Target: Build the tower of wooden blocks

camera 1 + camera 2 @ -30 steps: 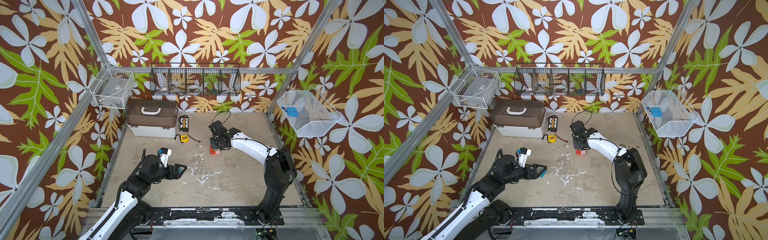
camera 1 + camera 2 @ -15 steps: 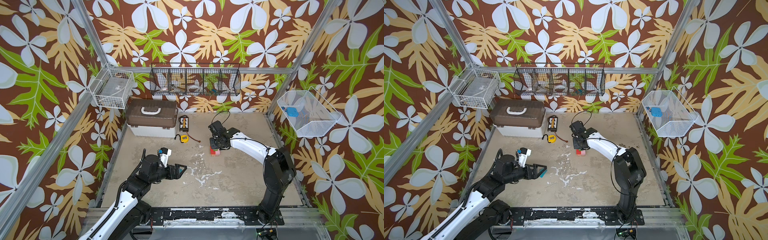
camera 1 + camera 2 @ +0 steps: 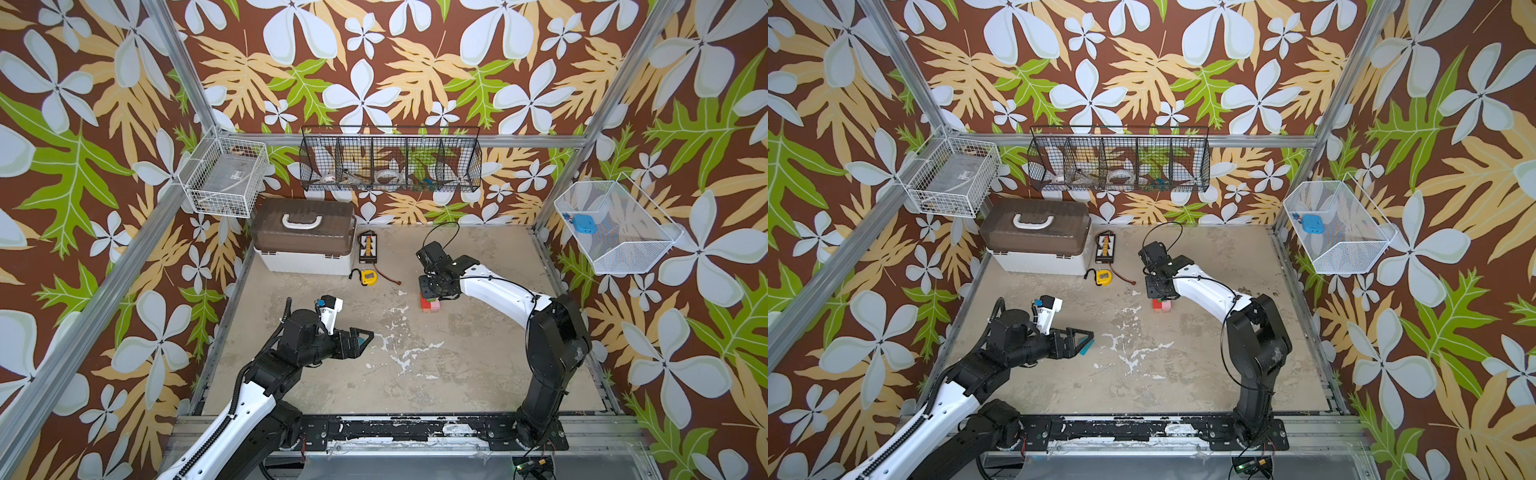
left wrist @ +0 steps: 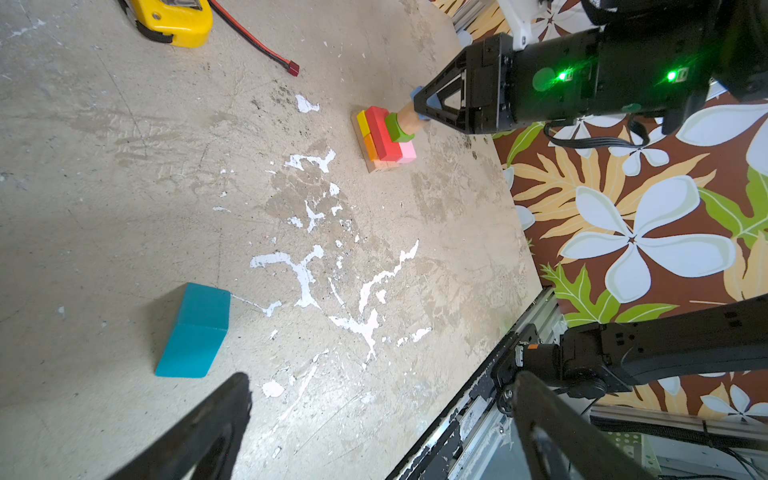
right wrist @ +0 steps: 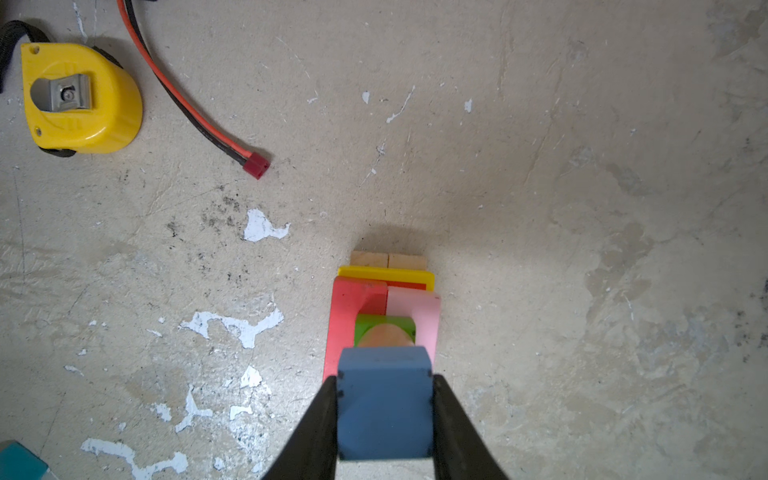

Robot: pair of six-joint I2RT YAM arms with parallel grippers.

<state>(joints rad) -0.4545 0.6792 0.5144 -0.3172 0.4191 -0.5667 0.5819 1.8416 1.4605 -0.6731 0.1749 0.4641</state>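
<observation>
The tower [image 3: 430,305] [image 3: 1161,304] stands at mid-right of the floor. It has plain wood planks at the base, yellow and orange, then red [image 5: 345,324] and pink, then green [image 4: 392,129] and a plain wood cylinder. A blue block [image 5: 384,407] sits on top, and my right gripper [image 5: 384,380] [image 3: 432,289] reaches down with its fingers against both sides of it. A teal block [image 4: 193,330] [image 3: 1087,345] lies on the floor by my left gripper [image 4: 380,378] [image 3: 359,336]. That gripper is raised and open, with nothing between its fingers.
A yellow tape measure [image 3: 368,277] [image 5: 79,104] and a red-black cable [image 5: 199,116] lie just left of the tower. A brown-lidded white box [image 3: 305,237] and a small charger board [image 3: 368,247] sit at the back left. Wire baskets [image 3: 390,160] hang on the walls.
</observation>
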